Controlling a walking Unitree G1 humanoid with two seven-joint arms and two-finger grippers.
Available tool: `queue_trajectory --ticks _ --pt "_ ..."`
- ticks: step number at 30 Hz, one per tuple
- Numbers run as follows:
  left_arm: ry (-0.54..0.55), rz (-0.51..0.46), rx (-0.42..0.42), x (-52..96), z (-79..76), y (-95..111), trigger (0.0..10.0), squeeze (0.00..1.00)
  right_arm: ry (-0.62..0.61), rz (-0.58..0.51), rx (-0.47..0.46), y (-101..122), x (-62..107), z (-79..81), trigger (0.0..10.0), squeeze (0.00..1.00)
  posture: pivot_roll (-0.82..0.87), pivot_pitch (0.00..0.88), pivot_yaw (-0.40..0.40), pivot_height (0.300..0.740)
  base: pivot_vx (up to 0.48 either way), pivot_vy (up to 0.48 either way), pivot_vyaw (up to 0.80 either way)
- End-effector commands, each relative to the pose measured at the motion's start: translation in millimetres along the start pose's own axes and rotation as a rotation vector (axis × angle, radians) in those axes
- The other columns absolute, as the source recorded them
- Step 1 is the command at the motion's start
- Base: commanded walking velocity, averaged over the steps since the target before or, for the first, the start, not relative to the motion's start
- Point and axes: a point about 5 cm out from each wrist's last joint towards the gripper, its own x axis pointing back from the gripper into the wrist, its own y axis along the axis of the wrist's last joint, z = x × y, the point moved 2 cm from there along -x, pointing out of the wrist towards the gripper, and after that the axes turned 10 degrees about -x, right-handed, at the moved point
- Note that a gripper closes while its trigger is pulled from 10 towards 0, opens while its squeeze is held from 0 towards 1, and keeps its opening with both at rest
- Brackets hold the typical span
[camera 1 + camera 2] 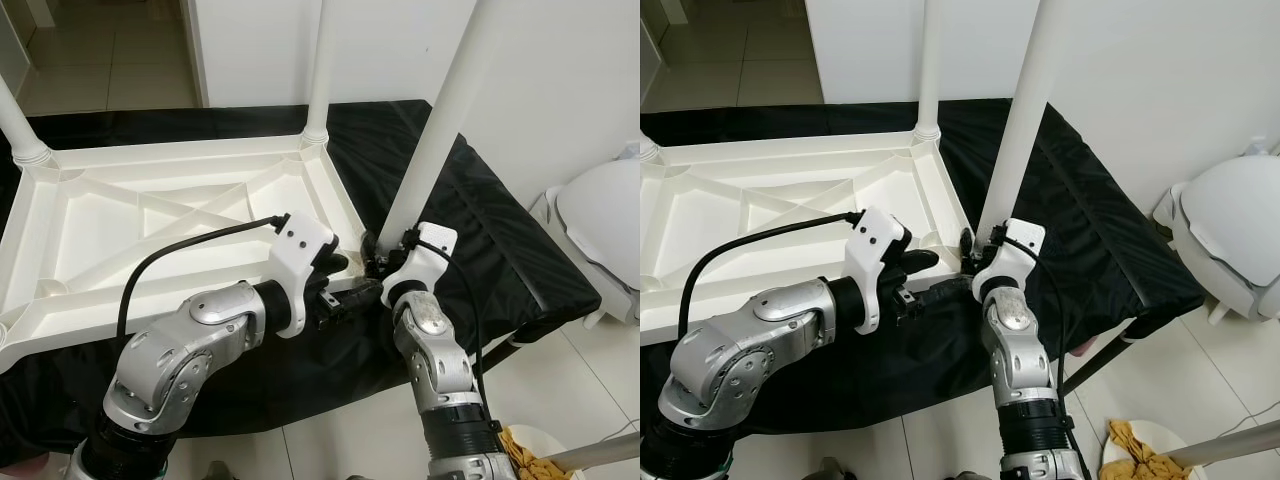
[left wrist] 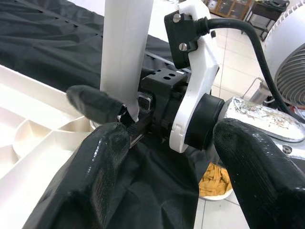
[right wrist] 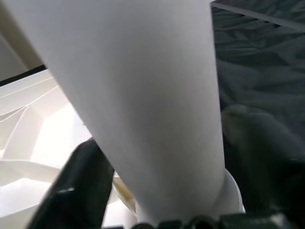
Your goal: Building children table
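Observation:
A white plastic children's table lies upside down on a black cloth. One white leg stands upright in its far right corner socket and another leg at the far left. My right gripper is shut on the lower end of a third white leg, held tilted at the table's near right corner; in the right wrist view the leg sits between both fingers. My left gripper is open just beside it, its fingers spread near the leg's base.
A white domed appliance stands on the floor at the right. A white bowl with a yellow rag sits on the tiles near my right side. A white wall rises behind the table, with a doorway at the back left.

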Motion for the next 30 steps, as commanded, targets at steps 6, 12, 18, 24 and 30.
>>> queue_trajectory --ticks 6,12,18,24,30 --pt "-0.012 0.004 -0.003 -0.8 -1.7 -1.2 10.0 0.0 0.096 0.033 -0.002 6.3 -5.6 -16.9 10.0 1.0 -0.01 0.023 -0.079 0.74 0.0 0.0 0.0" --pt "-0.011 0.006 -0.007 0.2 0.2 -0.5 10.0 0.0 0.235 0.112 0.04 7.3 -12.8 -35.4 10.0 0.0 -0.01 0.032 -0.064 0.74 0.0 0.0 0.0" --pt "-0.011 0.005 -0.009 0.7 1.6 0.4 10.0 0.0 0.46 0.194 0.098 5.5 -13.9 -41.4 10.0 0.0 -0.01 0.041 -0.054 0.74 0.0 0.0 0.0" --pt "-0.011 0.005 -0.011 1.3 2.3 1.3 10.0 0.0 0.59 0.222 0.181 6.7 -17.3 -42.7 10.0 0.0 0.0 0.041 -0.051 0.74 0.0 0.0 0.0" --pt "-0.012 0.006 -0.008 1.9 2.2 1.6 10.0 0.0 0.672 0.211 0.2 13.9 -25.9 -36.8 9.8 0.0 0.01 0.042 -0.052 0.74 0.0 0.0 0.0"
